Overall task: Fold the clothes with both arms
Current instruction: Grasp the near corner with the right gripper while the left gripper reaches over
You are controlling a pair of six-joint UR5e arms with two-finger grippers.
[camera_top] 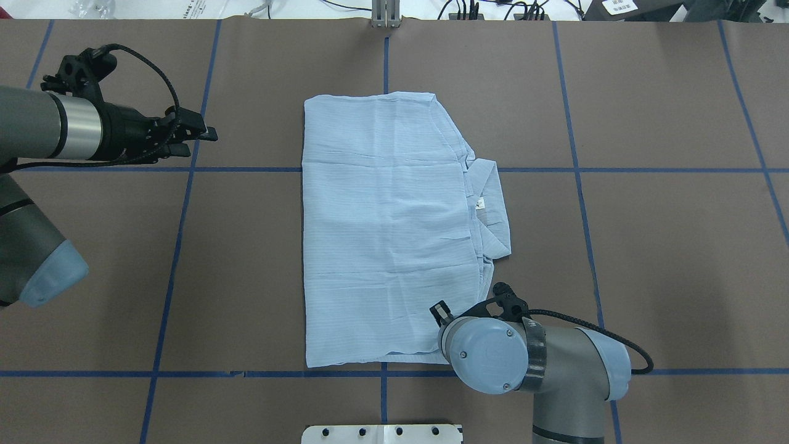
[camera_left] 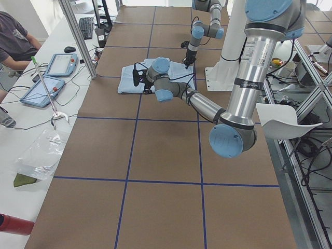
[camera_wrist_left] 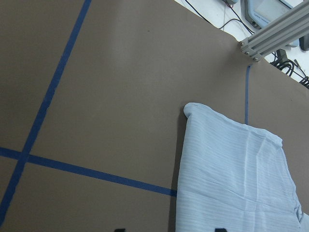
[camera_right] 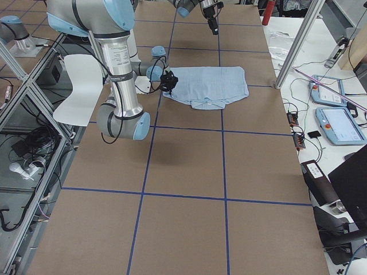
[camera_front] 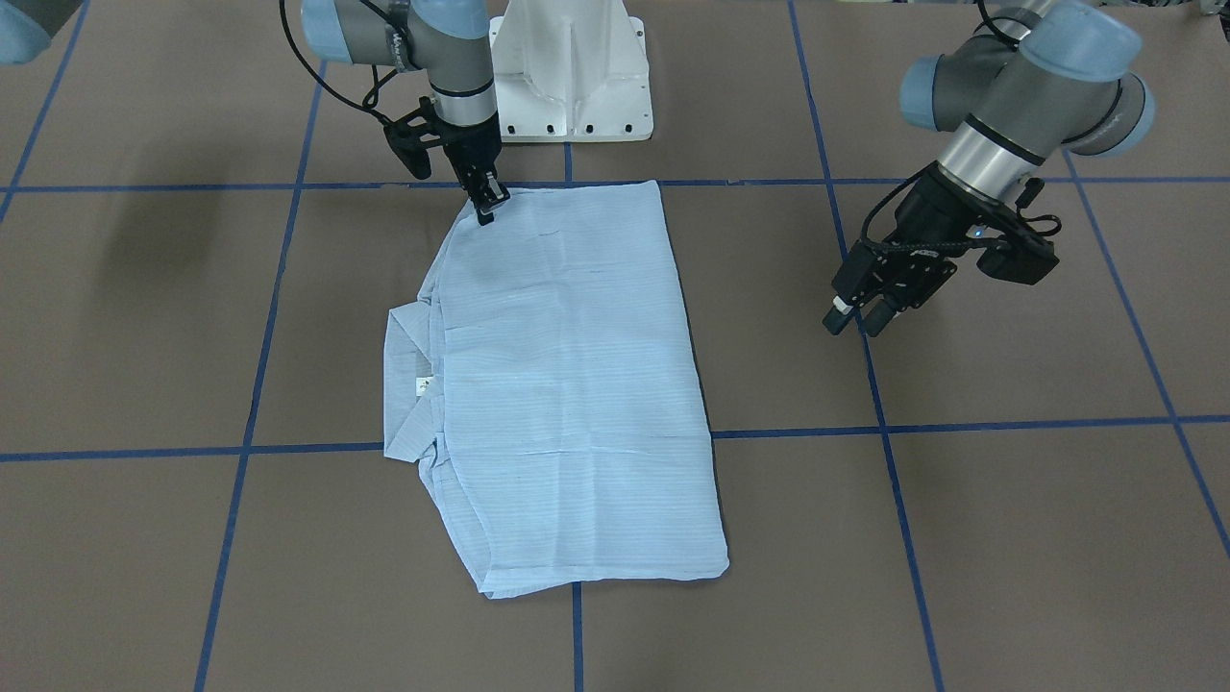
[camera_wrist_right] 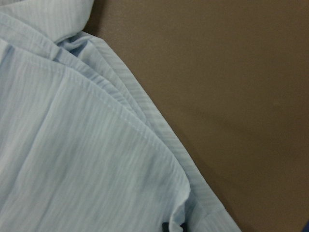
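The pale-blue striped shirt lies folded into a flat rectangle on the brown table, its collar and neck tag poking out on one long side. My right gripper points down onto the shirt's corner nearest the robot base. It is shut on the shirt there, and the right wrist view shows the fabric puckered at the fingertips. My left gripper hovers open and empty over bare table, well away from the shirt's plain long edge. The left wrist view shows the shirt's far corner.
The white pedestal base stands just behind the shirt. Blue tape lines grid the brown table. Along the far side stand an aluminium post, tablets and cables, and a seated person.
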